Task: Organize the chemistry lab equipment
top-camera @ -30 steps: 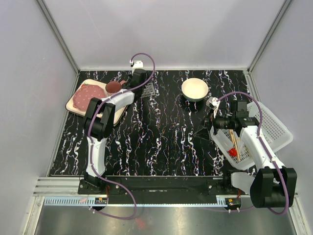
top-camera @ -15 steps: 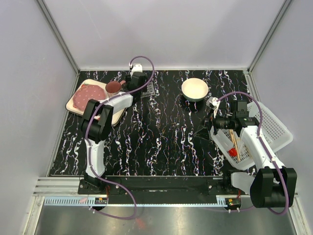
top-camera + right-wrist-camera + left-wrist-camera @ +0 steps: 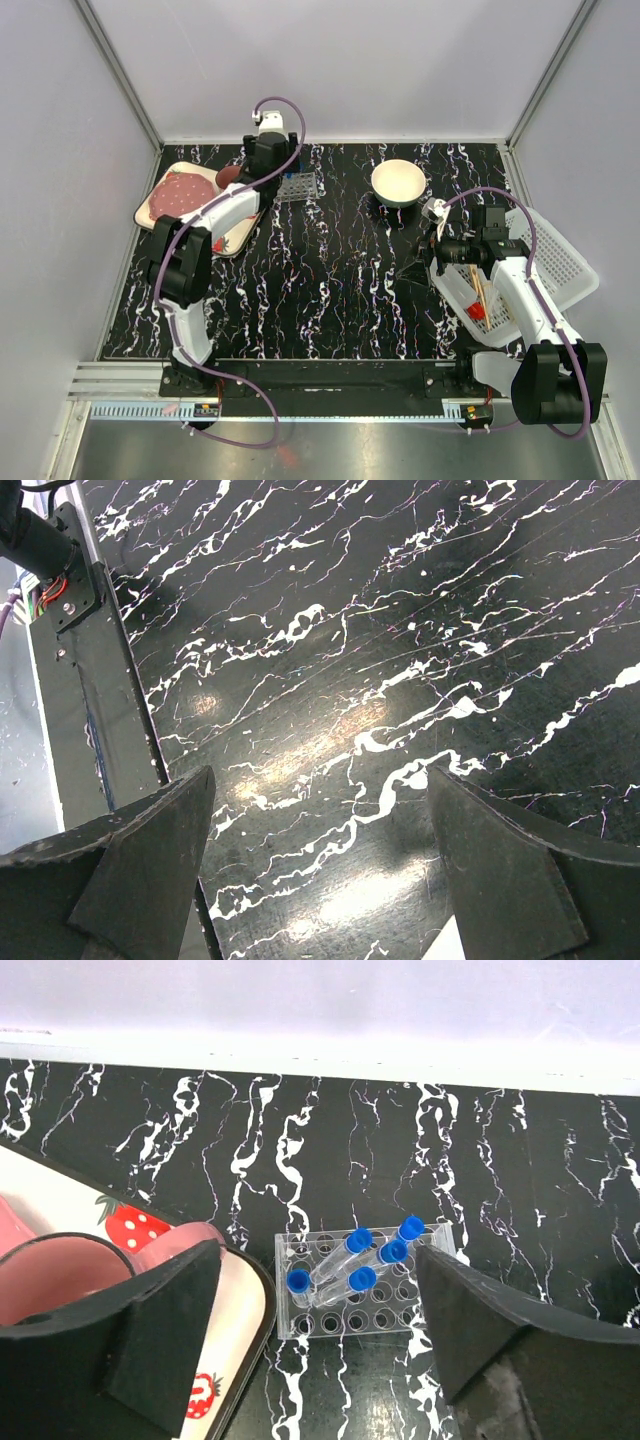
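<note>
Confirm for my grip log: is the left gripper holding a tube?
No, the left gripper is open and empty; tubes sit in the rack.

Five thin clear tubes with blue caps (image 3: 359, 1241) stand in a clear rack (image 3: 340, 1318) on the black marbled bench (image 3: 520, 1160), near its far edge. They lean at differing angles, caps uppermost, grouped in the rack's middle holes. Well apart, at the bench's right side, tan wooden sticks (image 3: 480, 290) lie in a white basket (image 3: 560, 250), with a small red-tipped piece (image 3: 476, 311) just beside their near ends.

Glossy marbled table (image 3: 330, 750), clear plastic tubes (image 3: 330, 1263)
</note>
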Controlling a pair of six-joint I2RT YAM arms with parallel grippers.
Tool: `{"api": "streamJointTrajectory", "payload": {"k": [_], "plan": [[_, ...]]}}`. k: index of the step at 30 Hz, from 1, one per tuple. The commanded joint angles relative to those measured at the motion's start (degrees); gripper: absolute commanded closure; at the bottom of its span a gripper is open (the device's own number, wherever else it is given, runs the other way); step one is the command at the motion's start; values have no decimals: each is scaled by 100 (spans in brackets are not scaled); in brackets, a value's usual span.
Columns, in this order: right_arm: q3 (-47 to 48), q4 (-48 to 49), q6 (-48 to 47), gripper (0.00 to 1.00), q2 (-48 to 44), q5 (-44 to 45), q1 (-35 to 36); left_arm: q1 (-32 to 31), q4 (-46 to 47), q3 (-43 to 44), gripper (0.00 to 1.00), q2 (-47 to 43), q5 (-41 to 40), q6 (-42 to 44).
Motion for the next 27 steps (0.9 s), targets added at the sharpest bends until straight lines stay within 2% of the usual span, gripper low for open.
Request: {"api": "streamJointTrajectory", "payload": {"k": [1, 5, 7, 12, 15, 19, 23, 27], "plan": [[74, -38, -131, 8, -46, -75, -42, 239, -361, 85, 12, -689, 654, -184], [91, -38, -122, 7, -107, -75, -227, 590, -1030, -151, 3, -1381, 1707, -571], [108, -21, -69, 7, -186, -66, -288, 731, -1320, -319, 1, -1725, 1903, -694], [617, -309, 90, 5, -379, 372, -315, 881, -1750, -1127, 1, -3351, 2000, -405], [1434, -706, 420, 0, -424, 1188, -324, 1057, -2233, -1435, 1, -4283, 2264, -317], [2620, -952, 1336, 0, -380, 3022, -324, 1197, -2989, -1717, 1, -5494, 2484, -352], [3534, -1269, 2046, 0, -520, 3554, -350, 1215, -3788, -1700, 1, -6243, 2861, -404], [3922, -1330, 2828, 0, -696, 3923, -639, 1224, -4282, -1524, 1, -6719, 2967, -483]]}}
